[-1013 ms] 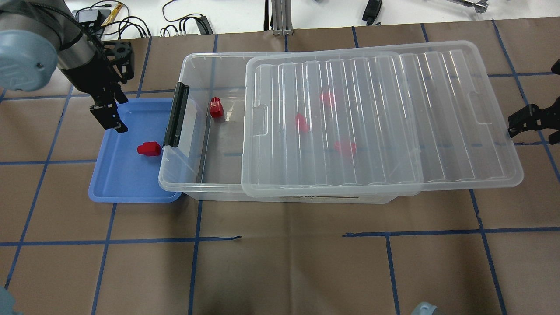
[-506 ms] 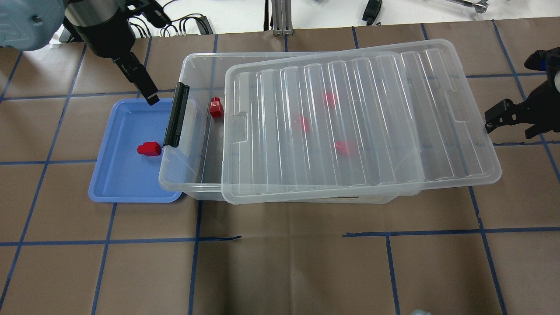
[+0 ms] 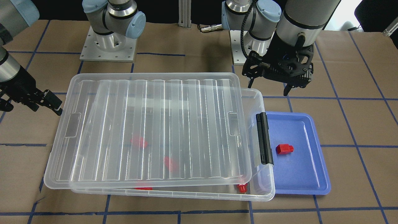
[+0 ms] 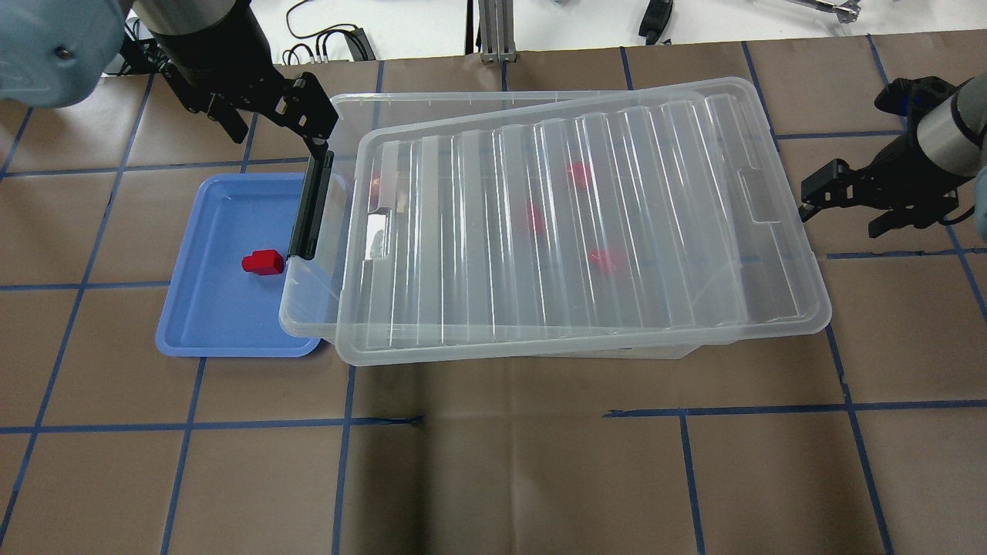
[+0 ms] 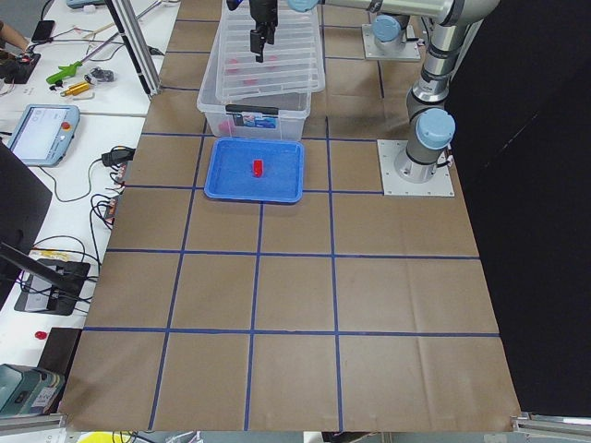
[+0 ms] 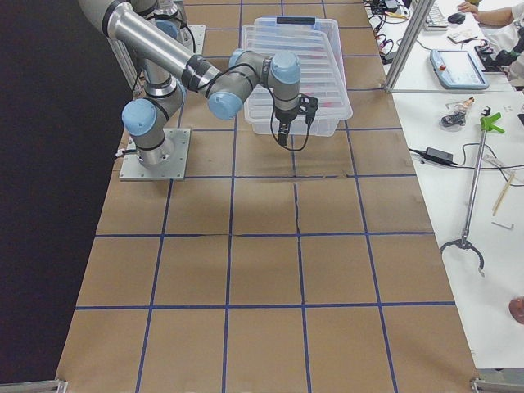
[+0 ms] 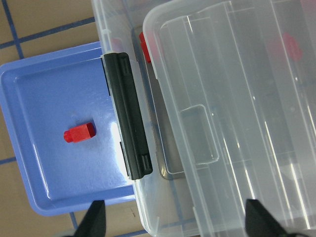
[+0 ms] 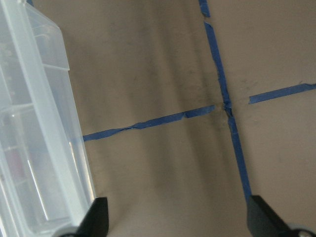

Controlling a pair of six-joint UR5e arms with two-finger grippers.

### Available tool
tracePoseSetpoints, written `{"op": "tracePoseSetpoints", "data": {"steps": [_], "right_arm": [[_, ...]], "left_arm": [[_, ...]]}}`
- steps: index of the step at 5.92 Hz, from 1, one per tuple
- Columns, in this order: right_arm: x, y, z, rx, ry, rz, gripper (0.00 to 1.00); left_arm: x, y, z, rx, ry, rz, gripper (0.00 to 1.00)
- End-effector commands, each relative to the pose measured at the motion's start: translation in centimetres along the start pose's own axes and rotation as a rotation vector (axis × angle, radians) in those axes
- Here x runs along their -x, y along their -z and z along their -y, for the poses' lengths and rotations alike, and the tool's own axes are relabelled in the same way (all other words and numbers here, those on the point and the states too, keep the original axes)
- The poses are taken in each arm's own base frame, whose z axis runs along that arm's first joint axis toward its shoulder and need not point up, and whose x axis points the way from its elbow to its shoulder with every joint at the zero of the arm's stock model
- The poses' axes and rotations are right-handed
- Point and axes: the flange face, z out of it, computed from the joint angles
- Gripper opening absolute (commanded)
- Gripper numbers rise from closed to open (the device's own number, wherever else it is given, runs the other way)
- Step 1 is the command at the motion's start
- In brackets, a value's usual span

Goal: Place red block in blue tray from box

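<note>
Now the open left gripper [image 3: 267,89] is hanging by the box [image 4: 308,308], nearest the red block [image 7: 144,44] under the lid [image 4: 663,231].

Robot lab: tape-gridded table [image 4: 493,478], teach pendant [image 5: 42,131]

Left of centre in the overhead view, the tray [image 4: 202,312] holds one block [image 4: 263,263] near its right side. The box [image 4: 307,307] stands just to its right, its end overhanging the tray's edge. The lid [image 4: 663,231] lies askew on the box, with more blocks [image 4: 607,260] beneath it.
</note>
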Motion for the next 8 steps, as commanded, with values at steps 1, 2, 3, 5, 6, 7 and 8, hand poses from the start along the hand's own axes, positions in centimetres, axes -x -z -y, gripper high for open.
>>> {"op": "tracePoseSetpoints", "data": {"steps": [1, 2, 3, 5, 6, 7, 8], "right_arm": [[4.2, -0.4, -0.7, 0.005, -0.042, 0.011, 1.00], [6.5, -0.4, -1.1, -0.002, -0.041, 0.012, 1.00], [8.2, 1.3, -0.8, -0.026, -0.008, 0.011, 1.00], [17.2, 7.7, -1.2, -0.068, 0.175, -0.074, 1.00], [19.6, 9.6, -1.3, -0.090, 0.226, -0.117, 1.00], [20.8, 10.2, -1.7, -0.104, 0.255, -0.145, 1.00], [20.7, 10.2, -1.7, -0.107, 0.264, -0.167, 1.00]], "left_arm": [[-0.2, 0.1, -1.6, 0.000, 0.092, -0.001, 0.98], [-0.2, 0.1, -1.8, 0.002, 0.098, -0.001, 0.98], [-0.2, 0.1, -1.8, 0.002, 0.097, -0.001, 0.98], [-0.2, 0.2, -1.8, -0.001, 0.097, -0.003, 0.98], [-0.1, 0.6, -1.6, -0.010, 0.102, -0.002, 0.98], [-0.2, 0.3, -1.7, -0.006, 0.102, -0.001, 0.98], [-0.1, 0.4, -1.7, -0.007, 0.103, 0.000, 0.98]]}}
